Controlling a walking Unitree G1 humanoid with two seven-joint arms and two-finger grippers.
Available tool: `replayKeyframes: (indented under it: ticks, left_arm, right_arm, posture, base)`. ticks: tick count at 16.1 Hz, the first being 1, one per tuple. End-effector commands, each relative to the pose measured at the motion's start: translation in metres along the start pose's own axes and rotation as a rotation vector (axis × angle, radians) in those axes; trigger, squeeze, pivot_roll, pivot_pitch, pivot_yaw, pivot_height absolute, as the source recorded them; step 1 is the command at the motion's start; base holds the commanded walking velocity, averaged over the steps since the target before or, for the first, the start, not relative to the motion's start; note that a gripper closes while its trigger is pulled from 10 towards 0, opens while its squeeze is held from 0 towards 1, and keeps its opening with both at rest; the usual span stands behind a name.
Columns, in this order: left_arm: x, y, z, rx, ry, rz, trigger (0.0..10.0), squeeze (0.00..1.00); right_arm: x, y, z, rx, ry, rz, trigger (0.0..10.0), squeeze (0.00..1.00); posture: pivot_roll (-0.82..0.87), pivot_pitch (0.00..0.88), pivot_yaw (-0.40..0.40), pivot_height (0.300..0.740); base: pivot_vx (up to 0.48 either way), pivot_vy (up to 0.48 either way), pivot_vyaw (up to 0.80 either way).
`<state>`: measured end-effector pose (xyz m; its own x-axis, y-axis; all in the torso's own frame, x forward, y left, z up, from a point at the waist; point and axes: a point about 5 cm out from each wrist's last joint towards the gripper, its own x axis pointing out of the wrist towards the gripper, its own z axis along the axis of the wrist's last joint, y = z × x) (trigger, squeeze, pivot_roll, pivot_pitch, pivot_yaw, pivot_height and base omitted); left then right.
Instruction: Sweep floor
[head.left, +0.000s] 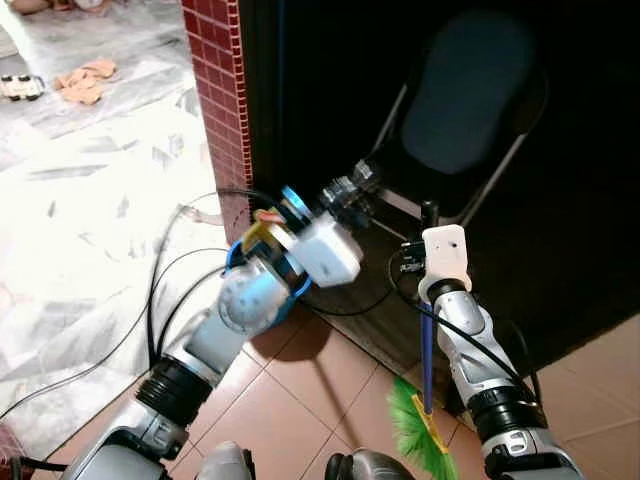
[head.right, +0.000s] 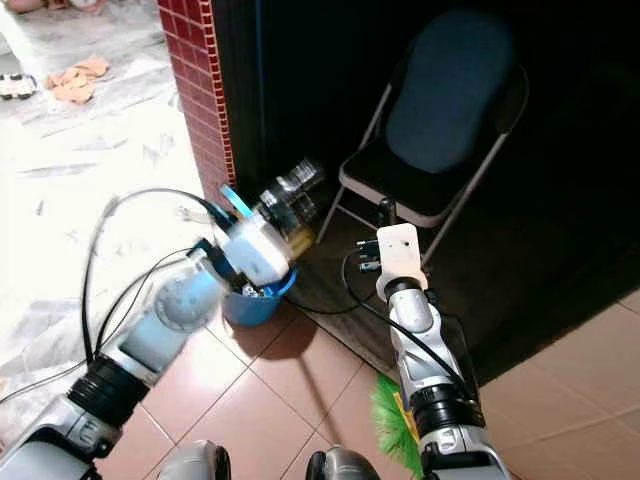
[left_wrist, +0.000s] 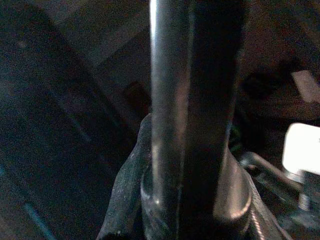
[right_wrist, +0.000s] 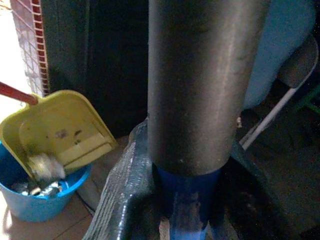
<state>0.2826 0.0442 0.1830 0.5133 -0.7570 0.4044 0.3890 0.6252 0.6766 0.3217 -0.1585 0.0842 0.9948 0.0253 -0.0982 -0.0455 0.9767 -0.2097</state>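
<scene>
Right hand (head.left: 428, 215) is clamped round the broom handle (head.left: 427, 355), its 2 fingers pinching the dark grip where it meets the blue shaft, and the broom hangs almost plumb below it so the green bristles (head.left: 412, 428) sit on the terracotta floor (head.left: 300, 400) close to the robot's own feet; my guess is that it is parked upright like this to keep it out of the way while the other arm does the tipping. Left hand (head.right: 295, 190), raised and reaching ahead of the right one, is wrapped round a dark shaft which I take to be the dustpan's handle, though the left wrist view is too dim to be certain. From the right wrist view the yellow dustpan (right_wrist: 62, 132) is tilted mouth-down over the blue bucket (right_wrist: 30, 202), with a grey clump of dust sliding off its lip onto the rubbish already inside, so the tilt is there to empty it. That bucket stands just under the left hand, against the foot of the red tiled pillar (head.left: 218, 100). Beyond both hands a folding chair (head.right: 440, 120) sits in the dark recess, and black cables (head.left: 170, 290) trail over the pale marble off to the left hand's outer side.
</scene>
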Motion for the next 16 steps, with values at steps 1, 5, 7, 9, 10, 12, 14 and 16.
replayKeyframes:
  ticks: [1, 5, 7, 9, 10, 12, 14, 16]
  left_arm:
    - [0.001, 0.003, 0.005, 0.066, -0.053, -0.044, 10.0, 0.00]
    - [-0.004, 0.018, -0.005, 0.116, -0.021, -0.039, 10.0, 0.00]
    - [-0.008, 0.035, -0.013, 0.174, 0.017, -0.004, 10.0, 0.00]
    - [-0.011, 0.050, -0.016, 0.200, 0.040, 0.029, 10.0, 0.00]
    - [-0.012, 0.056, -0.016, 0.212, 0.044, 0.046, 10.0, 0.00]
    - [-0.012, 0.078, -0.007, 0.234, 0.032, 0.130, 10.0, 0.00]
    - [-0.009, 0.107, 0.013, 0.217, 0.000, 0.285, 10.0, 0.00]
    - [-0.008, 0.125, 0.025, 0.133, -0.021, 0.421, 10.0, 0.00]
  right_arm:
    - [0.004, -0.002, 0.009, 0.016, -0.040, -0.014, 10.0, 0.00]
    - [0.005, -0.002, 0.010, 0.012, -0.048, -0.013, 10.0, 0.00]
    - [0.006, -0.003, 0.012, 0.011, -0.056, -0.018, 10.0, 0.00]
    - [0.006, -0.003, 0.012, 0.012, -0.059, -0.020, 10.0, 0.00]
    - [0.006, -0.004, 0.012, 0.013, -0.061, -0.022, 10.0, 0.00]
    - [0.005, -0.005, 0.013, 0.015, -0.071, -0.027, 10.0, 0.00]
    - [0.006, -0.006, 0.012, 0.019, -0.072, -0.026, 10.0, 0.00]
    - [0.008, -0.005, 0.013, 0.019, -0.070, -0.018, 10.0, 0.00]
  posture:
    - [-0.04, 0.054, -0.046, 0.740]
    - [-0.03, 0.052, -0.051, 0.740]
    - [-0.03, 0.049, -0.052, 0.740]
    - [-0.03, 0.049, -0.050, 0.740]
    - [-0.03, 0.049, -0.050, 0.740]
    - [-0.03, 0.051, -0.050, 0.740]
    - [-0.02, 0.049, -0.059, 0.740]
    - [-0.01, 0.047, -0.069, 0.740]
  base:
    - [0.000, 0.000, 0.00]
    - [0.000, 0.000, 0.00]
    - [0.000, 0.000, 0.00]
    - [0.000, 0.000, 0.00]
    - [0.000, 0.000, 0.00]
    - [0.000, 0.000, 0.00]
    - [0.000, 0.000, 0.00]
    - [0.000, 0.000, 0.00]
